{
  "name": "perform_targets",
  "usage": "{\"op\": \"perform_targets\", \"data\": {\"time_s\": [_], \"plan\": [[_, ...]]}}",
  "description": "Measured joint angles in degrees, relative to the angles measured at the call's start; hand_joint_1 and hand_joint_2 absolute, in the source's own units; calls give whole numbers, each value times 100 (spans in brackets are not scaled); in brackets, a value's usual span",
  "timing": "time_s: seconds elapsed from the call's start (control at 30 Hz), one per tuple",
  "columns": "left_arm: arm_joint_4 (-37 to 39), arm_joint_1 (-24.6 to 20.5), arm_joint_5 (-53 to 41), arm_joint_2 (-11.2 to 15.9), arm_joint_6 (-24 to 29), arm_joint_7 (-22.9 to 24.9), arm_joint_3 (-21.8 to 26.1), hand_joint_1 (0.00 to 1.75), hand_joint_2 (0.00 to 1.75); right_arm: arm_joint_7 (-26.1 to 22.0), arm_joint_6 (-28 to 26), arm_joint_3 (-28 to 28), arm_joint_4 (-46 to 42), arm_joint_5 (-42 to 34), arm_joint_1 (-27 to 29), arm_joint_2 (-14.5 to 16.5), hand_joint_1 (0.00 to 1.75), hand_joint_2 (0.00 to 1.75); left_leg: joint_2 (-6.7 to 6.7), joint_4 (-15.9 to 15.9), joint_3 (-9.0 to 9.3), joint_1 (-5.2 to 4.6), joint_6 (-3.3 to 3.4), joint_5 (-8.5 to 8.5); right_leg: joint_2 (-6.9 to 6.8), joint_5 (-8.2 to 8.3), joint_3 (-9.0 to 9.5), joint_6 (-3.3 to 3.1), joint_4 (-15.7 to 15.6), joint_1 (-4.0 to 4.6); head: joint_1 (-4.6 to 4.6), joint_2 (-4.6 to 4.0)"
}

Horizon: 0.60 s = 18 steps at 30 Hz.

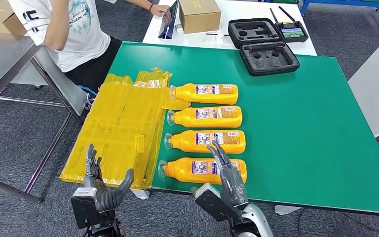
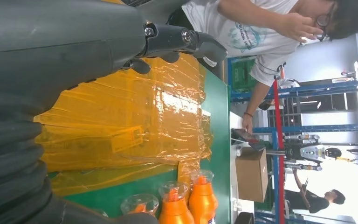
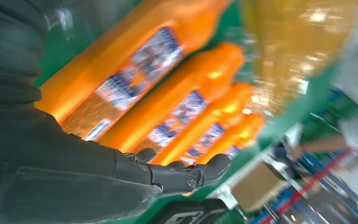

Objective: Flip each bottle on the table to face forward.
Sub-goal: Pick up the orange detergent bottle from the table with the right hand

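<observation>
Fingers of right hand (image 1: 225,174) spread and holding nothing, poised over the nearest bottle (image 1: 203,170), likely to reach and roll it. Left hand (image 1: 100,183) also released, off the table's near edge by the yellow film (image 1: 113,128). Head view: four bottles lie in a row on the green table (image 1: 301,123), caps toward the film.

Left wrist view: fingers (image 2: 186,39) loose above film; caps (image 2: 175,191) close by.

Right wrist view: blurred; fingers (image 3: 186,175) unclenched beside bottles (image 3: 168,112).
</observation>
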Motion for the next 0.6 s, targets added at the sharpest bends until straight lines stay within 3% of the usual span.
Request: {"op": "perform_targets", "data": {"time_s": [0.4, 0.6], "plan": [[126, -217, 124, 3, -100, -15, 84, 0, 175, 805, 1094, 108, 285, -320, -899, -1307, 0, 175, -2, 2, 1, -4, 8, 6, -3, 6, 6, 0, 0, -2, 1, 1], [215, -344, 170, 20, -110, -21, 87, 0, 175, 803, 1301, 263, 617, -501, -1148, -1654, 0, 175, -2, 2, 1, -4, 8, 6, -3, 7, 6, 1, 0, -2, -1, 1]]}}
